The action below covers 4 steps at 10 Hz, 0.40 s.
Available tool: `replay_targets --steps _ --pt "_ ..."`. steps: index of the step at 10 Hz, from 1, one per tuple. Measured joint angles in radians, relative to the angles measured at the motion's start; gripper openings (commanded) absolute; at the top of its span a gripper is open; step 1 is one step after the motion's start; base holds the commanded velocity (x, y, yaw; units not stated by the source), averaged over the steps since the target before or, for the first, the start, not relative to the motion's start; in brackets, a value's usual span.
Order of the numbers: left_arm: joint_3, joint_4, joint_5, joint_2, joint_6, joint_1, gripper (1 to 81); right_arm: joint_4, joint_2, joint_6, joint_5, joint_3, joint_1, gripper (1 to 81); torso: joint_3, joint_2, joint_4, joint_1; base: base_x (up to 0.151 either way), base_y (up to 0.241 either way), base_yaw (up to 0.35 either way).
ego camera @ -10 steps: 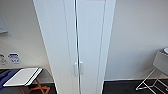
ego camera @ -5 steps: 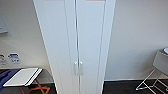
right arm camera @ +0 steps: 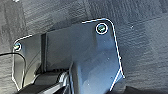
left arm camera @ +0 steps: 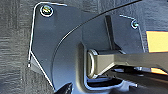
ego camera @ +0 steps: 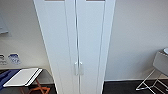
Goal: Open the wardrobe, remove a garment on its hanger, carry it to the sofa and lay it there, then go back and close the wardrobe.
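Observation:
The wardrobe (ego camera: 75,37) stands straight ahead in the head view, a tall narrow white cabinet against a pale wall. Both doors are shut, with a thin dark seam between them. Its small paired white handles (ego camera: 78,68) sit side by side at the seam, low in the picture. The shut doors hide the garment and its hanger. Both wrist views look down past the robot's own dark plate onto dark grey carpet (right arm camera: 140,22).
A small white-topped table (ego camera: 22,77) with orange legs stands low at the left of the wardrobe, with something blue (ego camera: 6,76) beside it. A white chair with wire legs (ego camera: 156,75) stands at the right. Dark floor runs along the wall's foot.

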Motion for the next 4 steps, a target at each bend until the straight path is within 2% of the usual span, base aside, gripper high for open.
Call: replay_targets --steps 4 --pt "-0.003 0.003 0.048 -0.001 -0.001 -0.040 81.1 -0.154 0.202 -0.003 0.072 -0.192 -0.130 81.1 0.001 0.000 0.000 -0.001 0.000 0.000 0.000"
